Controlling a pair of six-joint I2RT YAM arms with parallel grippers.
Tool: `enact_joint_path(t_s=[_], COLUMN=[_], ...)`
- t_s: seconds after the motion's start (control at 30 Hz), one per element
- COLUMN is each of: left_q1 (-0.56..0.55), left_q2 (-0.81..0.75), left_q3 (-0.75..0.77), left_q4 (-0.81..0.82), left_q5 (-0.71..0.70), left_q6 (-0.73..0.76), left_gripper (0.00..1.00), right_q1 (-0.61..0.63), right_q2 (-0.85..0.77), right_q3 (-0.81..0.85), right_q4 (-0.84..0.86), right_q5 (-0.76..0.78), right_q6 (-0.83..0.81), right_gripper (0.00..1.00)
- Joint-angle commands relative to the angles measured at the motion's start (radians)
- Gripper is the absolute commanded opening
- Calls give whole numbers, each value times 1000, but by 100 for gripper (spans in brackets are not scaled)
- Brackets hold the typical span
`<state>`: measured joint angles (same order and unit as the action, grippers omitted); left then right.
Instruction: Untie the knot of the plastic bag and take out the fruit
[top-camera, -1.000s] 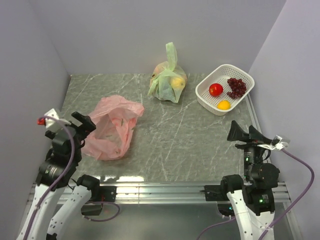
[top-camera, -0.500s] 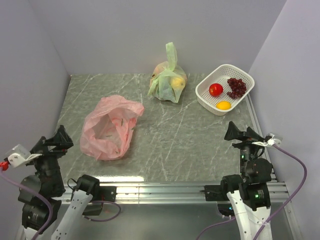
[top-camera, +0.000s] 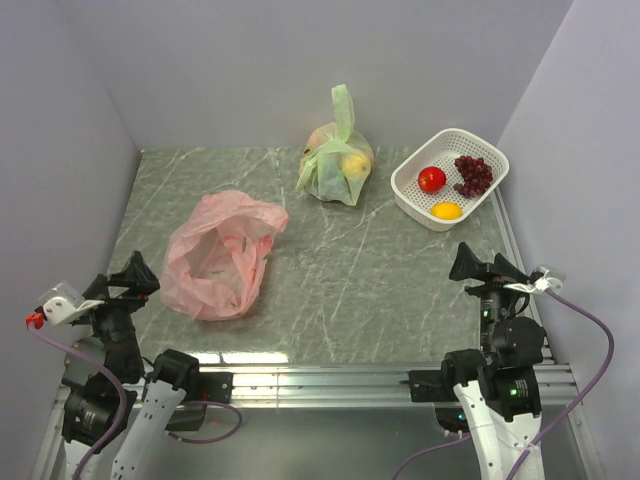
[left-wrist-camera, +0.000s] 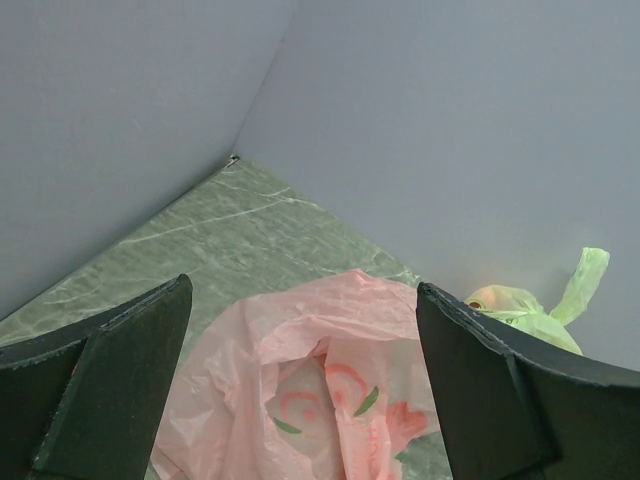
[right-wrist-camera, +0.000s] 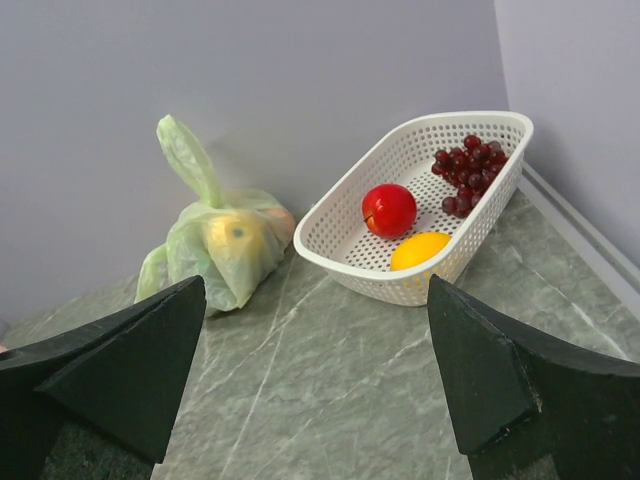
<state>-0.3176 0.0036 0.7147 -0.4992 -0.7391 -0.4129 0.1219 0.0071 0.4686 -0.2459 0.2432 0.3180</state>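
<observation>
Beyond the plastic bag (top-camera: 215, 258), green bag (top-camera: 337, 162), fruit (top-camera: 432, 180) in basket (top-camera: 411, 204)

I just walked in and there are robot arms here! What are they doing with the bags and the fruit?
Right now nothing is being held: the left hand and the right hand are both open near the front of the table. The pink bag lies open and slack. A red fruit, grapes and an orange fruit sit in the white basket. The green bag at the back is tied shut with fruit inside.
</observation>
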Motion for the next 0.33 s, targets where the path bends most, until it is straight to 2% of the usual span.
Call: enact_joint_path(t_s=[0.0, 0.3], left_q1=[5, 5], left_q2=[-30, -13], left_q3=[11, 15], left_q4=[22, 27], left_q5=[-5, 9], left_q6=[-7, -12], left_gripper=[99, 100], right_q1=[7, 5], right_q2=[-98, -99], right_q3=[-10, -10], right_q4=[42, 40], right_q5=[4, 1], right_q6=[-14, -16], right_gripper=[98, 98])
